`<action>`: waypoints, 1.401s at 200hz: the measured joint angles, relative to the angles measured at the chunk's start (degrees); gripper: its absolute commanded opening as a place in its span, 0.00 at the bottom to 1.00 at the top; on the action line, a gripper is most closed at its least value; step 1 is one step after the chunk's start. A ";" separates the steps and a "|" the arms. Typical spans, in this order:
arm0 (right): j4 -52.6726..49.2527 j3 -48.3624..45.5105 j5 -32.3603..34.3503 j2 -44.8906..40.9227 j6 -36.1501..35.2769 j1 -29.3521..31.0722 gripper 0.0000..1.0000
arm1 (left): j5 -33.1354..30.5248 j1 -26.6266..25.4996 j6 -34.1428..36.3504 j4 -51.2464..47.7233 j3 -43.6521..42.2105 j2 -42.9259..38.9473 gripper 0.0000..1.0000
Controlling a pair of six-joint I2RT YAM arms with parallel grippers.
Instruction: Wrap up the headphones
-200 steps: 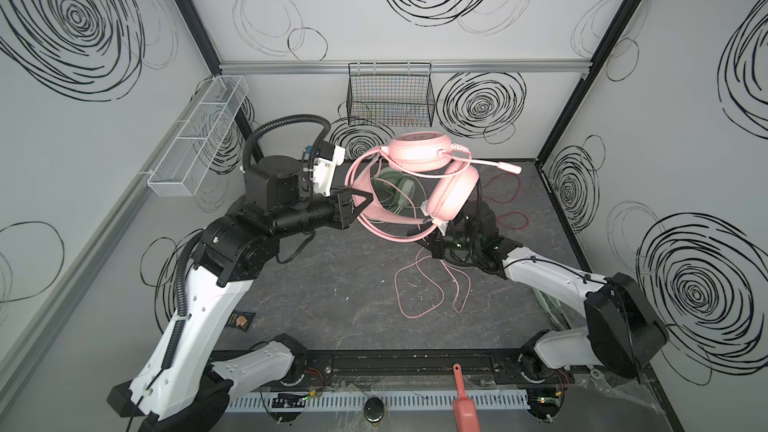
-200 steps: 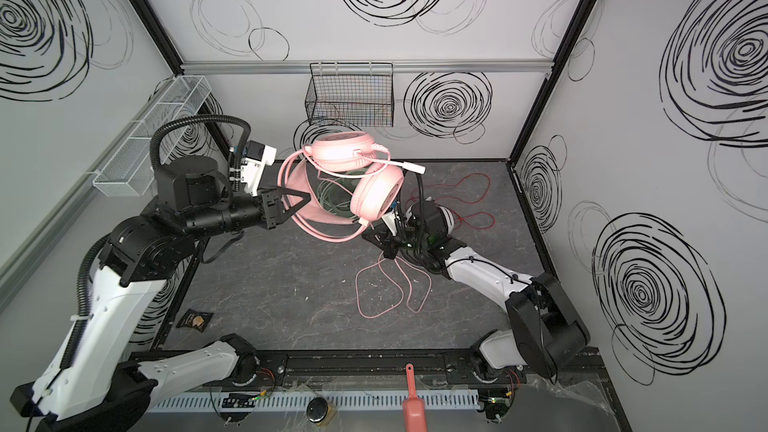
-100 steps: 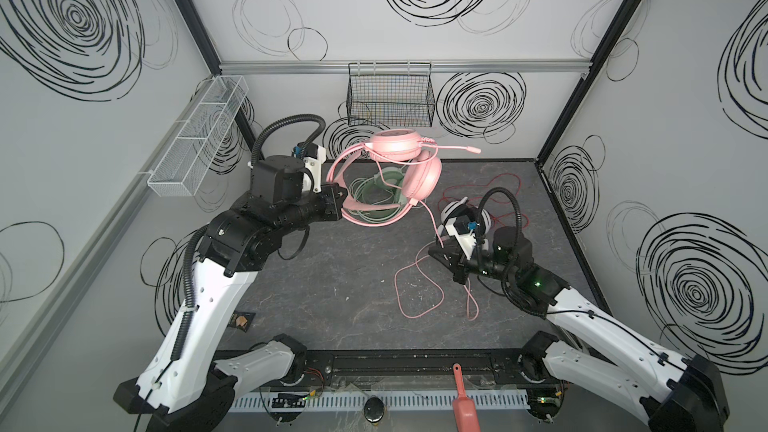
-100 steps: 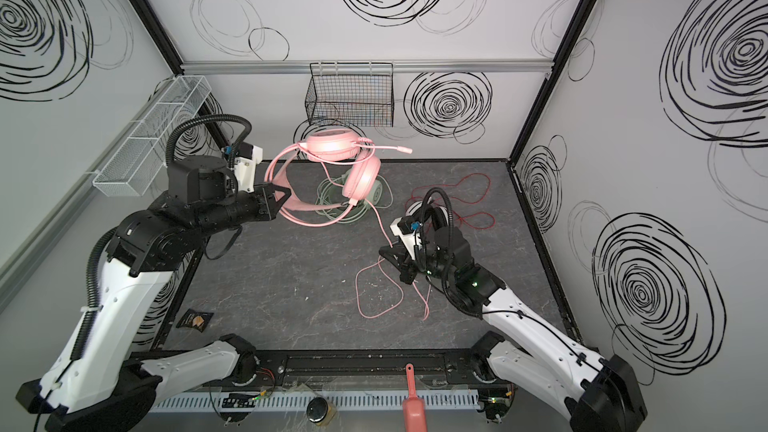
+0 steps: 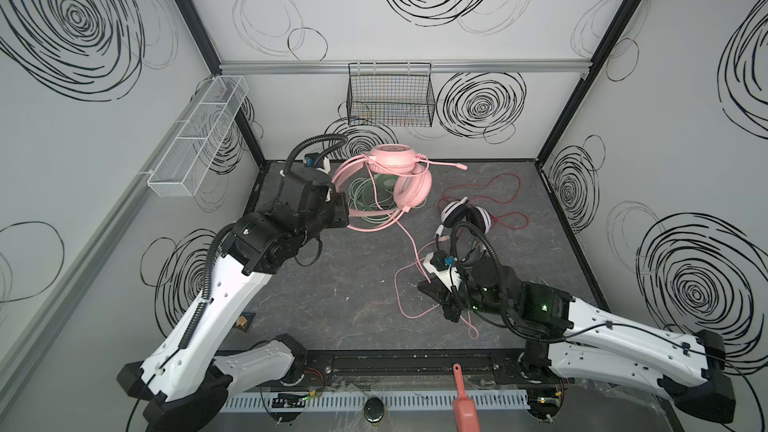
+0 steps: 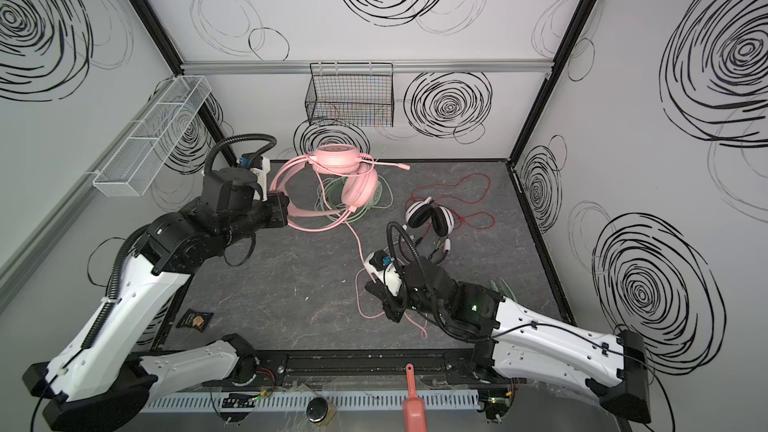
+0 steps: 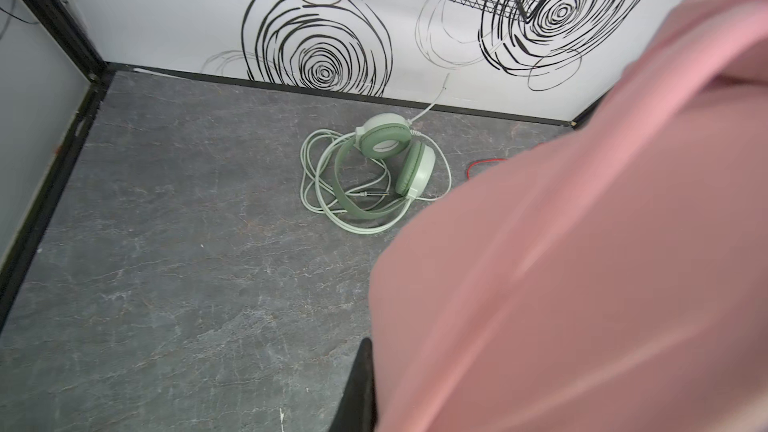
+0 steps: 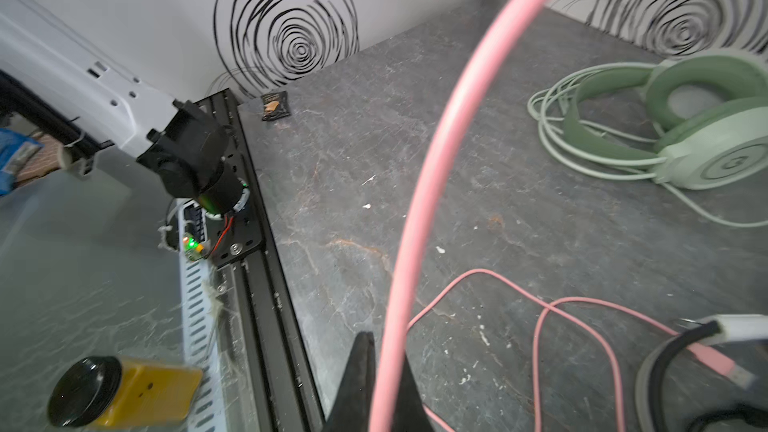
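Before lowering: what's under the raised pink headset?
The mint-green headset with its coiled cable, on the table. The pink headset covers part of it in both top views.

The raised headset (image 5: 392, 160) hangs above the coiled headset (image 7: 415, 176), which lies on the worktop (image 5: 332, 305) near the back wall (image 5: 291, 118) (under the wire basket (image 5: 390, 97) hung there). The third headset (image 5: 467, 214) stands to their right, nearer the front. The trailing cable (image 8: 444, 151) drops from the raised headset to the right jaws, which hold it above the worktop.

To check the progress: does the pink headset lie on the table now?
No, in both top views the left jaws hold the pink headset by its headband, above the table.
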 measured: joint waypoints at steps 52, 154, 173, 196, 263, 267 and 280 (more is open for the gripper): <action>-2.16 6.54 24.55 6.05 -3.19 8.83 0.00 | -16.55 -11.43 -0.13 -5.11 2.56 3.34 0.00; 2.64 14.75 59.76 14.71 -20.76 18.18 0.00 | -30.62 -15.47 -3.04 -12.76 5.62 7.23 0.00; 3.50 14.80 60.28 14.69 -22.01 21.49 0.00 | -30.67 -14.21 -3.39 -12.72 5.62 7.26 0.00; 2.62 14.84 60.19 15.10 -21.51 25.14 0.00 | -29.90 -11.54 -3.48 -12.61 5.62 7.26 0.00; -0.70 18.69 67.56 20.83 -21.64 30.10 0.00 | -28.96 -10.86 -3.43 -12.26 5.57 7.48 0.00; 0.00 18.73 68.65 20.74 -22.47 29.99 0.00 | -29.03 -11.02 -3.43 -12.26 5.51 7.45 0.00; 5.01 18.56 72.26 20.02 -27.89 28.89 0.00 | -29.14 -11.47 -3.50 -12.07 4.79 7.21 0.00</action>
